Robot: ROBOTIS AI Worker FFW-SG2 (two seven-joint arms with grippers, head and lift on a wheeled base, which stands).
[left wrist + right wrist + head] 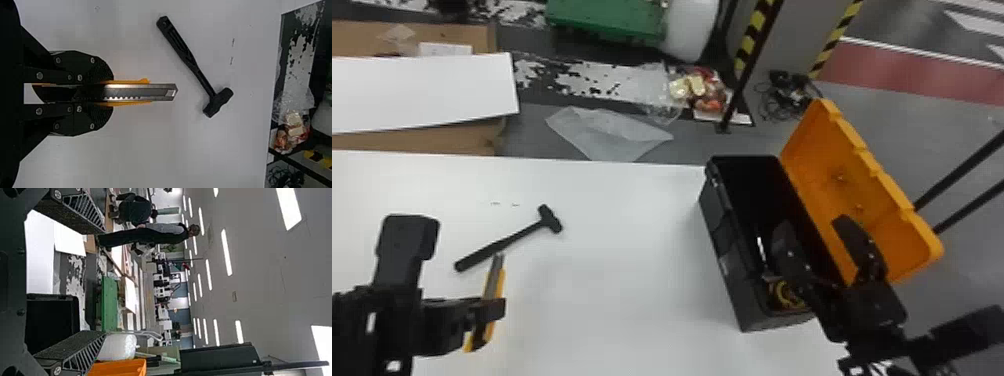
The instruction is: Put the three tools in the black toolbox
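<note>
Right now the left claw (486, 311) is clamped on the utility knife (493, 280), which sits between its two fingers above the near left part of the white table (612, 250); in the left wrist view the bare metal blade sticks out past the fingertips, with yellow-orange edging along both sides of it. Near the knife, the black hammer (507, 242) lies flat on the table, its head toward the far side and turned to the right, its handle end toward the near left. Over on the right of the table stands the black toolbox (732, 270), its orange lid (872, 200) thrown open and leaning outward on the right side. A yellow and black item (786, 294) is down inside the near end of the toolbox, though it is too hidden to say which tool it is. The right claw (814, 227) is released, its fingers spread well apart with nothing between them, and in the head view it shows over the toolbox and the near part of the lid. On the floor past the table's far edge are a green object (607, 17), a sheet of clear plastic (609, 131) and a clear bag with red and cream contents (699, 90)
</note>
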